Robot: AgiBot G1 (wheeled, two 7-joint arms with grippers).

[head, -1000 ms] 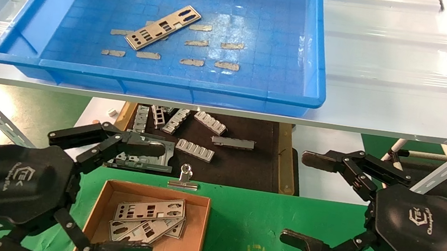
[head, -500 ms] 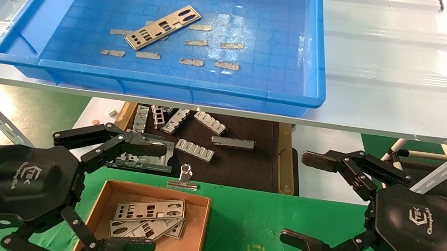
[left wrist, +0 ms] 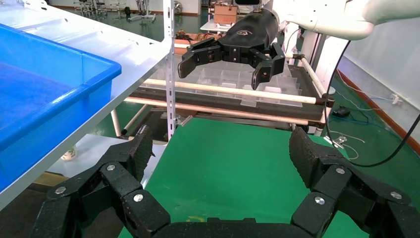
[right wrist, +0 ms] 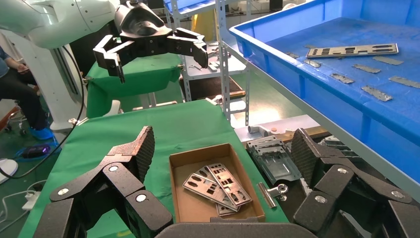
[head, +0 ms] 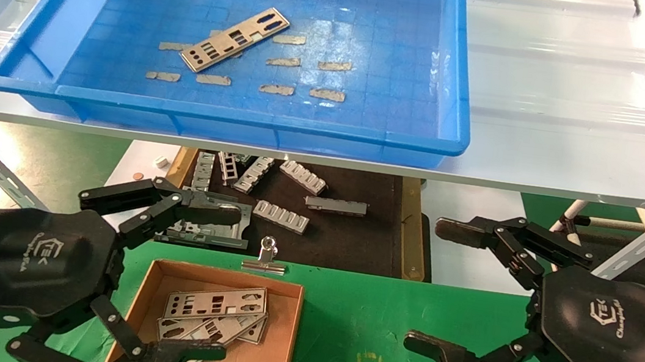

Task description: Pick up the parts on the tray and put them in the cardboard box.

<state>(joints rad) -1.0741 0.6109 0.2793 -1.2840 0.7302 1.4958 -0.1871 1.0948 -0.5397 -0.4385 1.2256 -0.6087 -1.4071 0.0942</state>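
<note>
One punched metal plate (head: 235, 39) lies in the blue tray (head: 244, 117) on the far shelf, among beige tape strips (head: 328, 94). Several more plates (head: 215, 314) lie stacked in the cardboard box (head: 270, 359) on the near green table. Left gripper (head: 205, 280) hangs spread wide over the box's left side, holding nothing; right gripper (head: 438, 287) is also spread, at the right. Both housings show the letters "TEK".

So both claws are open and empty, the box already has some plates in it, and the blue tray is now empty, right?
Not quite: the blue tray is not empty. The head view shows one plate lying in it. The rest holds: left claw and right claw open and empty, plates in the box.
</note>
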